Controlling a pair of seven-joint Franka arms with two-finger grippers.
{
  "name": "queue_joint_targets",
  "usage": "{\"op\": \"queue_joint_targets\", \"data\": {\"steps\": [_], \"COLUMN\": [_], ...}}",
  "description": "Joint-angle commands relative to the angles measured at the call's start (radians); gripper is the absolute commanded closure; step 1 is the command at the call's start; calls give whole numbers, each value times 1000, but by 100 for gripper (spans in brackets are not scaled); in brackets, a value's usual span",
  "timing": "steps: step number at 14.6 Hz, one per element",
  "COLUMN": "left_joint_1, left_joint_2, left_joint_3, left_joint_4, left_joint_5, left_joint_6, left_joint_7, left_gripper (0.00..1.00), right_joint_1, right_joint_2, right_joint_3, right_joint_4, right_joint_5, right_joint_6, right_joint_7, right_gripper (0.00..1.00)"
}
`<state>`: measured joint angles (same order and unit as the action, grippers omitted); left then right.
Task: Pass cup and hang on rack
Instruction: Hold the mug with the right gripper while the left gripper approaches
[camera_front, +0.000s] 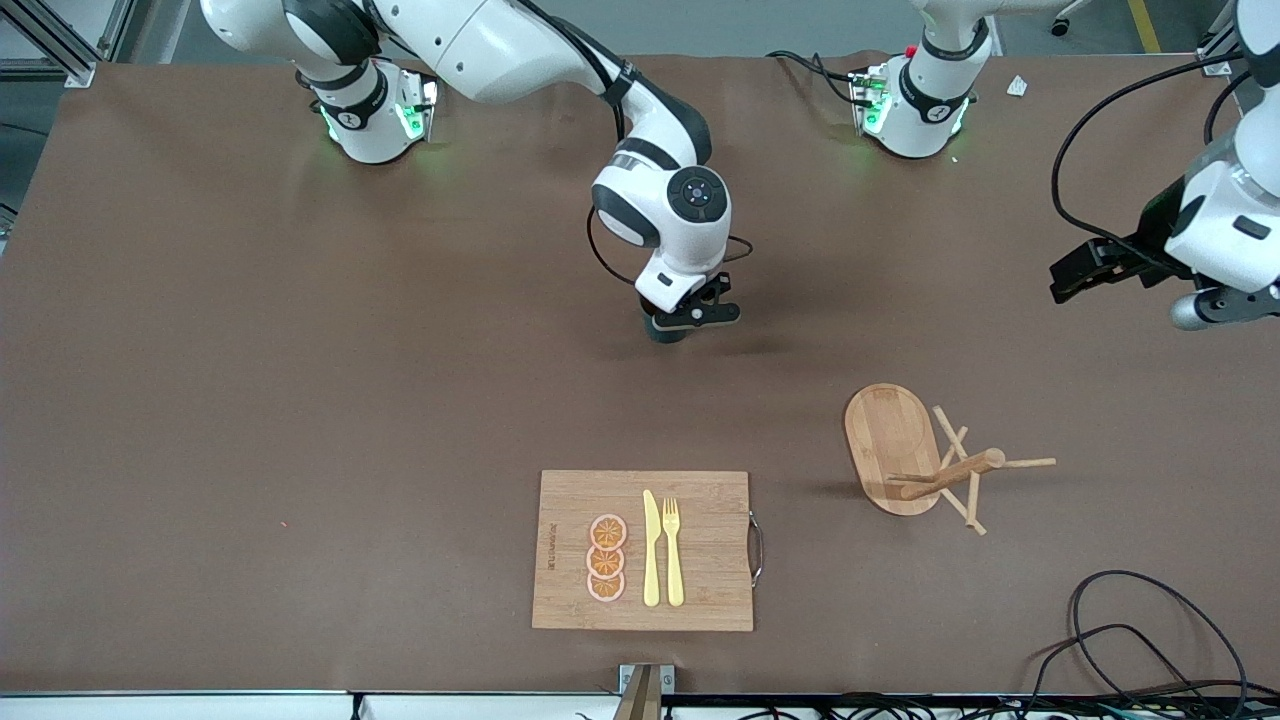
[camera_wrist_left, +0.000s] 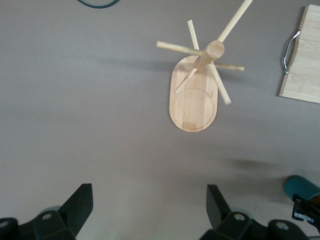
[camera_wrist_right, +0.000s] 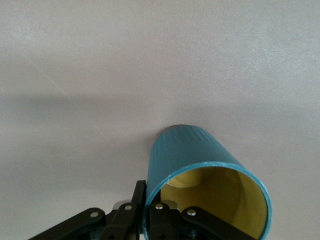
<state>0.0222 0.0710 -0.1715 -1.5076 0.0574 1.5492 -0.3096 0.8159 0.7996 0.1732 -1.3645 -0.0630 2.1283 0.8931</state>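
Right gripper (camera_front: 688, 322) is low at mid-table, fingers pinching the rim wall of the teal cup (camera_wrist_right: 207, 187), one finger inside the mustard-yellow interior and one outside. The cup's base appears to sit on or just above the brown tabletop (camera_front: 300, 400); contact cannot be confirmed. The handle is not visible in any view.

Left gripper (camera_wrist_left: 150, 210) hangs in the air over the left arm's end of the table, fingers spread wide, holding nothing. The arm is moving slowly.

The wooden mug tree (camera_front: 925, 465) stands nearer the front camera than either gripper, its oval base flat, post upright, thin pegs fanning out. A bamboo cutting board (camera_front: 700, 590) lies beside it toward the right arm's end, carrying orange slices (camera_front: 606, 558), a yellow knife (camera_front: 651, 550) and a yellow fork (camera_front: 672, 550).

Risks, as judged:
- A one-wall rim pinch is a thin hold; the cup could swing or slip during the lift.
- With the handle's bearing unknown, the left gripper may take the cup with the handle facing wrong for a peg.
- Pegs are slender and the rack is light; a sideways knock could tip it.
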Motion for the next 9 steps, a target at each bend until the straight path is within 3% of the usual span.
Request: {"op": "queue_joint_targets", "data": {"steps": [1,6,9], "left_joint_1": [5,-5,-4], "left_joint_2": [-14,-17,-17], "left_joint_3": [-14,-19,-72], "left_joint_4": [3,1,1], "left_joint_5": [18,22,25], "left_joint_6": [-23,-26,-41], "left_joint_7": [-25,-92,-190], "left_gripper": [0,0,0], "right_joint_1": [11,9,2], "right_joint_2": [10,10,4], "right_joint_3": [-7,-7,-7], "right_joint_4": [27,44,77], "right_joint_5": [-15,-14,-14], "right_joint_6": [-18,-54,-135], "right_joint_7": [23,21,18], "right_gripper": [76,69,68]}}
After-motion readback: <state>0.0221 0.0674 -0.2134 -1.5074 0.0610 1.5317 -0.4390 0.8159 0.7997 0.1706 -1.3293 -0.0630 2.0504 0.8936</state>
